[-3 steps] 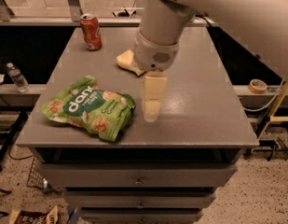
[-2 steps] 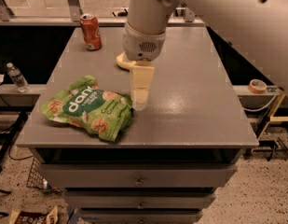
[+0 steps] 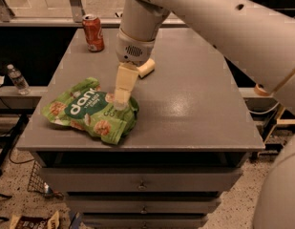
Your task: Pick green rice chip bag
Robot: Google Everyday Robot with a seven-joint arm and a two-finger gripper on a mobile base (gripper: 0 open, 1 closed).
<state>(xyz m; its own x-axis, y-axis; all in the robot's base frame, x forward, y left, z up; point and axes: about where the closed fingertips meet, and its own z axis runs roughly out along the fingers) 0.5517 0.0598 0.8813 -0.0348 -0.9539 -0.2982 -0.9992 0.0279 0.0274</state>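
Observation:
The green rice chip bag (image 3: 87, 111) lies flat and crinkled on the grey table's front left part, with white lettering on a dark-green band. My gripper (image 3: 121, 99) hangs from the large white arm and points down onto the bag's right end. The tips reach the bag's upper right edge. The arm hides part of the table behind it.
A red soda can (image 3: 93, 33) stands upright at the table's back left. A pale yellow sponge (image 3: 146, 67) lies just behind the gripper, partly hidden by the arm. The grey table (image 3: 194, 104) has drawers below its front edge. A water bottle (image 3: 17, 78) stands off-table at the left.
The arm has swung left and forward, carrying my gripper from the table's middle over to the bag's right end. The bag, can and sponge have not moved.

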